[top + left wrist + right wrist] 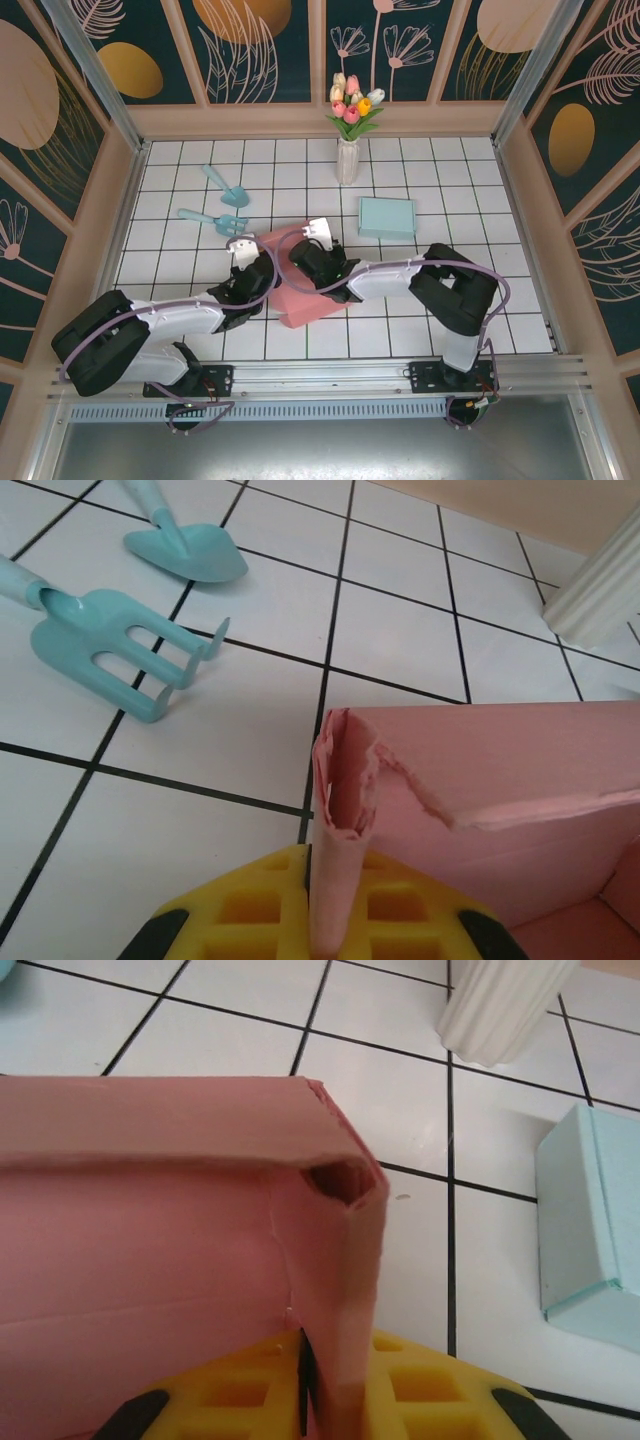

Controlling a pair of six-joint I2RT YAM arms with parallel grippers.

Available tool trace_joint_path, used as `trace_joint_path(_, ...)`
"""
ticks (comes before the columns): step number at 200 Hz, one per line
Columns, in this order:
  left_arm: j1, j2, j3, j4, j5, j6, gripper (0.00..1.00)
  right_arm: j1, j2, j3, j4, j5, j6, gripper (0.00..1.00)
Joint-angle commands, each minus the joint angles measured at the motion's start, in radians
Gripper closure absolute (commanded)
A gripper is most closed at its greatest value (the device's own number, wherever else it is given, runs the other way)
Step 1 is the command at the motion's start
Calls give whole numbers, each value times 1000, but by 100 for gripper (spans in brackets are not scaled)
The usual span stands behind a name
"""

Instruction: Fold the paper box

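Grip on two walls

The pink paper box [300,305] sits on the white tiled table [450,180], near the front middle and between the two arms. It is half-formed, with its walls standing. The top corner of its left wall is ragged and curled. The right corner is folded double, with a small hollow at the fold. The left gripper [335,925] has its yellow pads pressed together on the left wall's edge. The right gripper [338,1395] pinches the right wall likewise — the pink sheet stands upright between its pads. A teal rake [110,650] lies near on the left, a teal box [590,1230] on the right.
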Motion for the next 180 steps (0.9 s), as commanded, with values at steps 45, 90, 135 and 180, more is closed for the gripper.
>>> trace_joint_path(45, -2, 13, -14, 59, -34, 15, 100, -13, -220, -200, 196, -363, -34, 50)
trace_joint_path(90, -1, 21, -27, 90, -28, 17, 100, -18, -408, -281, 91, -315, 26, 43)
trace_joint_path(135, -2, 9, -34, 102, -9, 19, 100, -42, -479, -319, 97, -327, 25, 42)
trace_joint_path(180, -2, 27, -19, 107, 10, 86, 100, -41, -511, -283, 45, -341, 17, 42)
